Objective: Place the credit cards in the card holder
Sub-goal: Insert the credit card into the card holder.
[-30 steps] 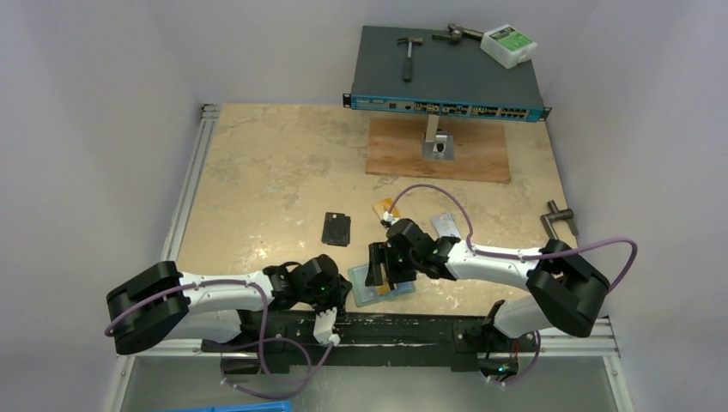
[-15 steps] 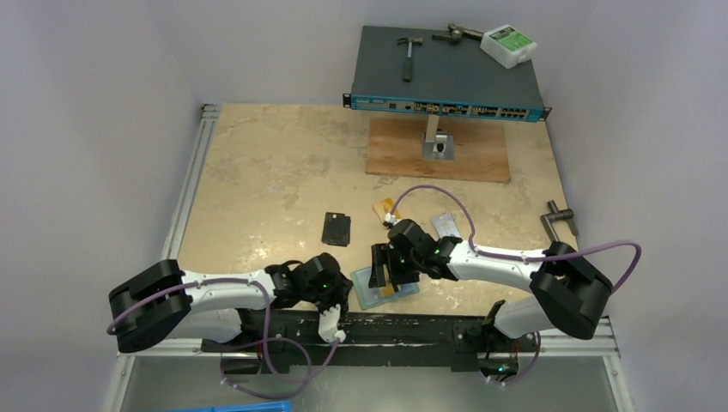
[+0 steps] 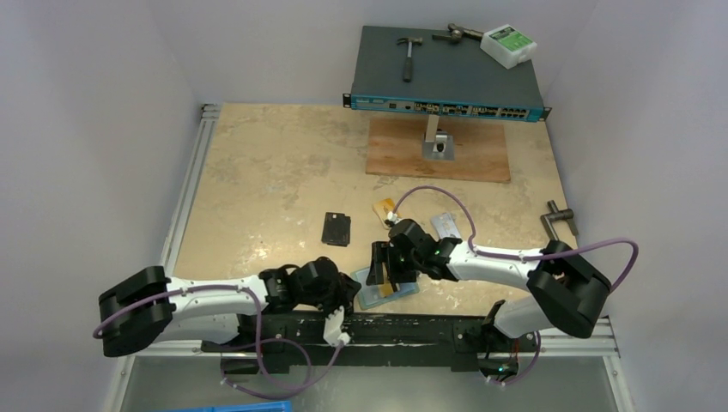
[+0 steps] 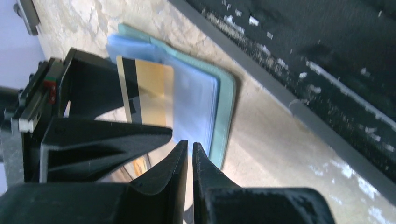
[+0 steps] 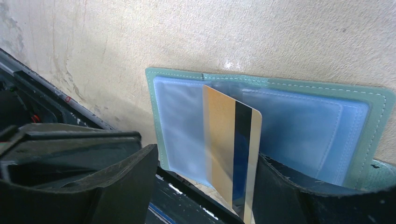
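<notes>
The teal card holder (image 3: pixel 388 294) lies open, pale blue lining up, at the table's near edge; it also shows in the right wrist view (image 5: pixel 299 126) and the left wrist view (image 4: pixel 224 112). A gold-orange card (image 5: pixel 224 144) with a black stripe stands tilted, its far end in the holder's pocket. My right gripper (image 5: pixel 205 161) is open around it; the card leans by the right finger, apart from the left one. My left gripper (image 4: pixel 190 145) is shut and empty at the holder's left edge. An orange card (image 3: pixel 383 209) and a silver card (image 3: pixel 445 225) lie further back.
A black rounded rectangle (image 3: pixel 336 228) lies left of the cards. A black rail (image 3: pixel 403 327) runs along the near edge right beside the holder. A wooden board (image 3: pixel 468 154) with a metal stand, a network switch (image 3: pixel 446 73) with tools, and a metal tool (image 3: pixel 560 219) sit behind and right.
My left arm has moved right, bringing its shut gripper up to the card holder's left edge. The right gripper and the card have barely moved.
</notes>
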You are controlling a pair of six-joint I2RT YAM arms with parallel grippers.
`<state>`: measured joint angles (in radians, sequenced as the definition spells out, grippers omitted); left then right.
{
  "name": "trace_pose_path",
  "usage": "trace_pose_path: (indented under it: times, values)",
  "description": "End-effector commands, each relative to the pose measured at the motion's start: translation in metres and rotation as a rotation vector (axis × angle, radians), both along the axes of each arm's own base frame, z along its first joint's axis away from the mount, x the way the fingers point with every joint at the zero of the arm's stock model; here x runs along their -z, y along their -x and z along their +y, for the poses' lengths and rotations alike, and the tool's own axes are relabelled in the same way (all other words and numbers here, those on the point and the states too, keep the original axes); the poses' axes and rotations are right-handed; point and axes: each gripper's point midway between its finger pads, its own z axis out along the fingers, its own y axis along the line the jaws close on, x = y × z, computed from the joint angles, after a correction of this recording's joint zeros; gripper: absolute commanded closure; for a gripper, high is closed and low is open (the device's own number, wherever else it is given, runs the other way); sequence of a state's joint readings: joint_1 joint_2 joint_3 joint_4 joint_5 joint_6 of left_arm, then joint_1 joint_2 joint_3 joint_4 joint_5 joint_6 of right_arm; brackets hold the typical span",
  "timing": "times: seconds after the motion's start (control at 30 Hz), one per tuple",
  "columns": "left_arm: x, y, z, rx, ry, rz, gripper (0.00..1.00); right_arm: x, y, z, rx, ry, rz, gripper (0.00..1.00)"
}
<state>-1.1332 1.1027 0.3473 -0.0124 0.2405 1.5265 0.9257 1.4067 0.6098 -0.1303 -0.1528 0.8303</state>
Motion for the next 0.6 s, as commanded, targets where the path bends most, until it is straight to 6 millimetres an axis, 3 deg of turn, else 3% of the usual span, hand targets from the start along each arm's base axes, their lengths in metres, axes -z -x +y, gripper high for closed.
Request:
trace_pose_path:
  times: [0.0, 0.1, 0.27, 0.57]
  values:
    - [-0.001, 0.016, -0.022, 0.040, 0.051, 0.052, 0.92, 0.031, 0.017, -0.026, 0.018, 0.108, 0.063, 0.33]
    - [0.002, 0.023, -0.033, 0.053, 0.039, 0.071, 0.92, 0.031, 0.018, -0.027, 0.021, 0.104, 0.063, 0.33]
    - [0.015, 0.024, -0.033, 0.053, -0.036, 0.089, 0.92, 0.032, 0.019, -0.026, 0.011, 0.092, 0.061, 0.33]
    - [0.053, 0.018, -0.006, 0.018, -0.305, 0.106, 0.96, 0.026, 0.023, -0.026, -0.037, 0.074, 0.063, 0.29]
